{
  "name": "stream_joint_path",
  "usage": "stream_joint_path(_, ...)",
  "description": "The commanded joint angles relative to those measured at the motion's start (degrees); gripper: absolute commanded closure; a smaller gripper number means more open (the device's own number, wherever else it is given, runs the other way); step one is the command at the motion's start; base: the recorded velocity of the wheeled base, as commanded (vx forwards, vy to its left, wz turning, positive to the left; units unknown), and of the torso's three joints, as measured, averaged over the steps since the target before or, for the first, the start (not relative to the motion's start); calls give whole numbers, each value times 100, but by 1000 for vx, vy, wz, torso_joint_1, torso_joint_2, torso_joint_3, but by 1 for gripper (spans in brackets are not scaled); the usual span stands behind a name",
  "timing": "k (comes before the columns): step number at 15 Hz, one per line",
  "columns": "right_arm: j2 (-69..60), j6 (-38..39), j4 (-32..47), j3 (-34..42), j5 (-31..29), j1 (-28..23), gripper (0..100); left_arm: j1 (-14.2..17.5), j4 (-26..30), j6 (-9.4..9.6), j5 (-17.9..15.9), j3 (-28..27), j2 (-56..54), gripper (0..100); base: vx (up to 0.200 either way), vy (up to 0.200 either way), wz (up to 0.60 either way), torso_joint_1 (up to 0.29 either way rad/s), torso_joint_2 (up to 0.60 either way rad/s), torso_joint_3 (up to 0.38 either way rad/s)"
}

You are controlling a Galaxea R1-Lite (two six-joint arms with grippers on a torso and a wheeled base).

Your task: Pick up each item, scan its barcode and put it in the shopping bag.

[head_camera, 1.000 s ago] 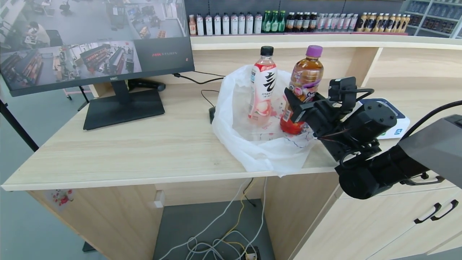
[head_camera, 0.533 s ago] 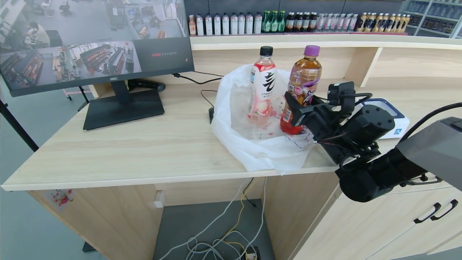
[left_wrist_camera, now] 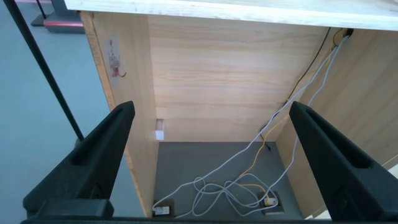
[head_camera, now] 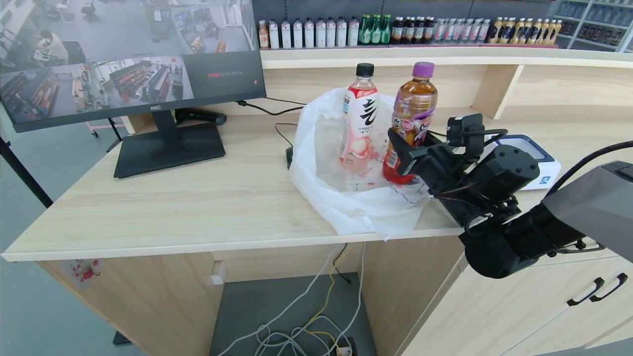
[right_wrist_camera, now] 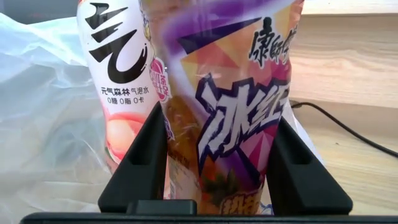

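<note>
The right gripper's (head_camera: 403,153) fingers (right_wrist_camera: 146,165) are closed on the tea bottle (head_camera: 415,99), one on each side of its labelled middle, with no gap showing in the right wrist view. The bottle's long axis stands near upright, purple cap on top, and crosses the fingers at a right angle, so the grip is a side clamp about the waist. Its base sits down inside the open mouth of the bag (head_camera: 316,168); whether it already rests on the bag's floor I cannot tell, as the plastic folds hide the foot.

Just beside it, on the robot's left, stands the pink bottle (head_camera: 361,118), also upright in the bag. The two stand a little apart at the shoulder. That is the relation the next move seems to turn on: the neighbour lies on the far side from the right arm, so letting go and drawing back toward the arm's own side looks the safe way out. A sideways push could tip either bottle.

The bag lies near the front edge of the counter (head_camera: 198,198), with a white box (head_camera: 544,175) behind the right arm and a monitor (head_camera: 123,59) well apart to the left.

The left gripper (left_wrist_camera: 211,112) hangs wide open and empty below counter height, facing the cables (left_wrist_camera: 236,186) under the desk, so the right arm is the nearer by far
</note>
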Motion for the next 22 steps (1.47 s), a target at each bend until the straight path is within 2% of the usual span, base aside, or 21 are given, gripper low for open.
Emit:
stream_joint_path(1, 17, -2, -6, 1, 4, 2, 100, 5, 0, -1, 0, 0, -2, 0, 0, 0, 0, 0, 0, 0)
stream_joint_path(3, -1, -2, -6, 1, 4, 2, 100, -4, 0, -1, 9, 0, -2, 0, 0, 0, 0, 0, 0, 0)
stream_joint_path(4, -10, 7, -6, 45, 4, 10, 0, -4, 0, -1, 9, 0, -2, 0, 0, 0, 0, 0, 0, 0)
stream_joint_path(10, -405, 34, -6, 264, -22, 19, 0, -4, 0, -1, 0, 0, -2, 0, 0, 0, 0, 0, 0, 0)
stream_joint_path(22, -2277, 86, -6, 2057, -22, 46, 0, 5, 0, -1, 9, 0, -2, 0, 0, 0, 0, 0, 0, 0)
